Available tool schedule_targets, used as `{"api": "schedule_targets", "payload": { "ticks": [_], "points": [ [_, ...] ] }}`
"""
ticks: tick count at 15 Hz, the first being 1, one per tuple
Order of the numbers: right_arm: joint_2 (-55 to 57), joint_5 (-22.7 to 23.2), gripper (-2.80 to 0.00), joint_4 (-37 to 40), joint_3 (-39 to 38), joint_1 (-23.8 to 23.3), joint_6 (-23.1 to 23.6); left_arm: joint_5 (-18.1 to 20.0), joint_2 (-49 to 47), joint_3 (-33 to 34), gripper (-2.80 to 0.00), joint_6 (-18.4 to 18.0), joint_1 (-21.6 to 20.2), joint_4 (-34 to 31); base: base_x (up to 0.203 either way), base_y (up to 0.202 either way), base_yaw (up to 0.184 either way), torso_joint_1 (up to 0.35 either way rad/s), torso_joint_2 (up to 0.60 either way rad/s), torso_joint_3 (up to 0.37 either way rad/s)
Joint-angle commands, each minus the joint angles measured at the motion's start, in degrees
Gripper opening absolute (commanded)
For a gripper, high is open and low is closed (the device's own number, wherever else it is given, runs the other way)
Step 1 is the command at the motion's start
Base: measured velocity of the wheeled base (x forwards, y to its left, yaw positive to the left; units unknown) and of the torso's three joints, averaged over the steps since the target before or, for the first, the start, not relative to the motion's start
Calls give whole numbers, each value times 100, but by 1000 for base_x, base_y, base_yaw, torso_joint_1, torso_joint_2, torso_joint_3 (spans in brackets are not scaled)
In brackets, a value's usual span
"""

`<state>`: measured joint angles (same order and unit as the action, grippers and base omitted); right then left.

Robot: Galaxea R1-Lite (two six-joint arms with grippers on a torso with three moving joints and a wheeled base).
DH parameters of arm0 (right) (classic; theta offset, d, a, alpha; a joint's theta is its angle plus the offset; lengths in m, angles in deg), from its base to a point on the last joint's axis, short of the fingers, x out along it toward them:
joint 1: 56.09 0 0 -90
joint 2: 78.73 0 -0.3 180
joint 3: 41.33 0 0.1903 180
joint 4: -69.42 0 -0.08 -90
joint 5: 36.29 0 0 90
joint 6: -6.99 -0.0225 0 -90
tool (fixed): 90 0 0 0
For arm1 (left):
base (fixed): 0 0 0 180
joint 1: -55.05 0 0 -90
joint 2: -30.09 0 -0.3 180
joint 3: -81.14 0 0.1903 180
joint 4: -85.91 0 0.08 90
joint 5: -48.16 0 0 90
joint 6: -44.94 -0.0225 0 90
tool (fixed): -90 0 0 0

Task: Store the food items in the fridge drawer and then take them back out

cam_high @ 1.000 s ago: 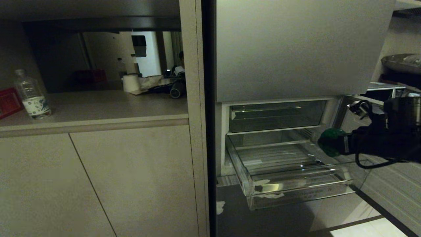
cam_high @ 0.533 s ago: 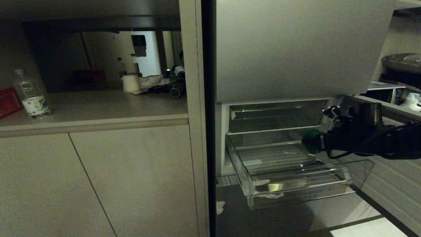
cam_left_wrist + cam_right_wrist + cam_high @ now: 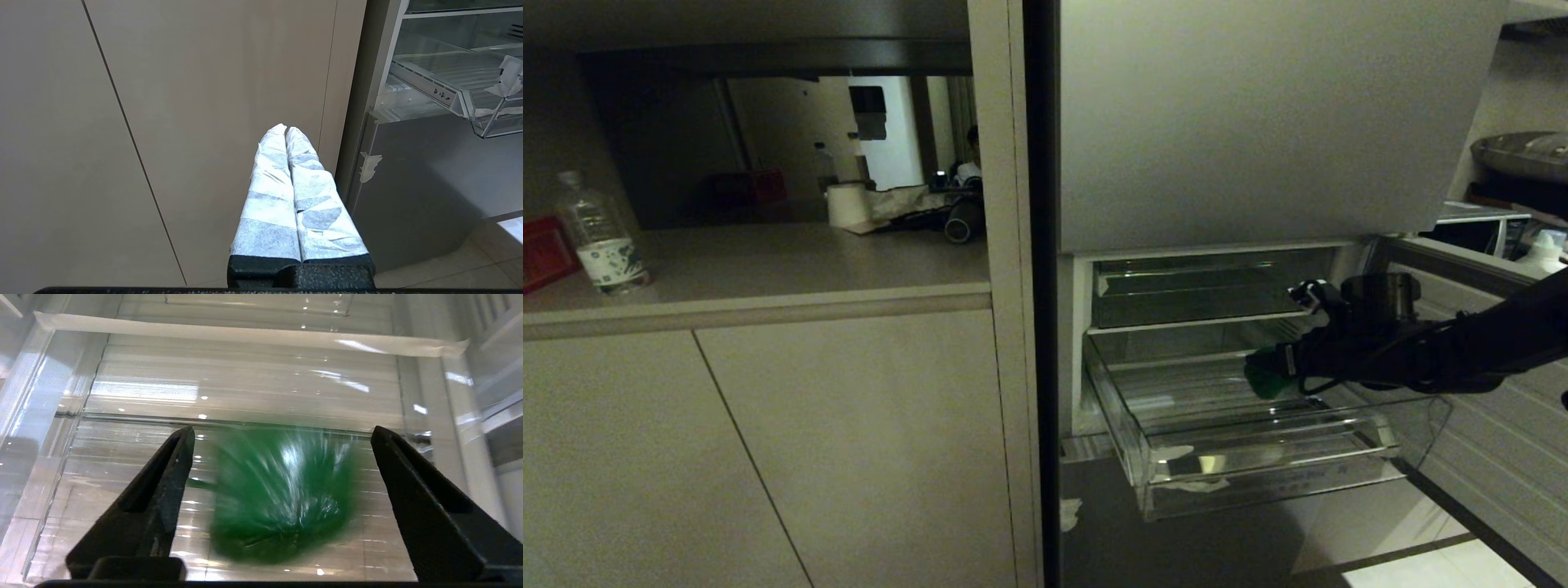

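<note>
Fridge drawer (image 3: 1258, 457): wide clear plastic bin with ribbed floor, pulled out below the closed grey door panel (image 3: 1258, 122). Torn tape scraps on its front rim.

Contents: one green food item (image 3: 282, 494), smeared in the right wrist view, just released and dropping between the fingers of the right hand but touching neither. From the head view it is over the drawer's right rear part (image 3: 1264, 377); how far it is above the ribbed floor cannot be made out.

Right hand (image 3: 1278, 371): reaching in from the right over the drawer, jaws spread wide, gripping nothing.

Shallower clear tray (image 3: 1201, 286): above the drawer, pushed in; nothing discernible inside through the glare.

Left hand (image 3: 286, 134): fingers wrapped in pale tape, pressed together, empty, facing the beige cabinet front (image 3: 184, 102).

Worktop (image 3: 768, 261), left of the fridge: water bottle (image 3: 600, 237); red box (image 3: 543, 253), cut off at the frame edge; paper roll (image 3: 849, 204) and dark clutter further back, too dim to identify.
</note>
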<state>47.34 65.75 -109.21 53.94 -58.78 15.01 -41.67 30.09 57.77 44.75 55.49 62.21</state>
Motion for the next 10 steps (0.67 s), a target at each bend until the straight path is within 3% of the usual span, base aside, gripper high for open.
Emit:
{"api": "schedule_targets", "payload": {
  "ticks": [1, 6, 9, 10],
  "points": [
    [-14, 9, 0, -11, 15, -3, -60, 1, -9, 0, -280, 1, 0, 1, 0, 0, 0, 0, 0, 0],
    [-503, 2, 0, 11, -337, -4, -287, 1, -9, 0, -280, 1, 0, -2, 0, 0, 0, 0, 0, 0],
    [-1467, 7, 0, -15, -1142, -24, -377, 1, -9, 0, -280, 1, 0, -2, 0, 0, 0, 0, 0, 0],
    [-1967, 8, -280, -28, -1560, -44, -379, 1, -9, 0, -280, 1, 0, -2, 0, 0, 0, 0, 0, 0]
  ]
}}
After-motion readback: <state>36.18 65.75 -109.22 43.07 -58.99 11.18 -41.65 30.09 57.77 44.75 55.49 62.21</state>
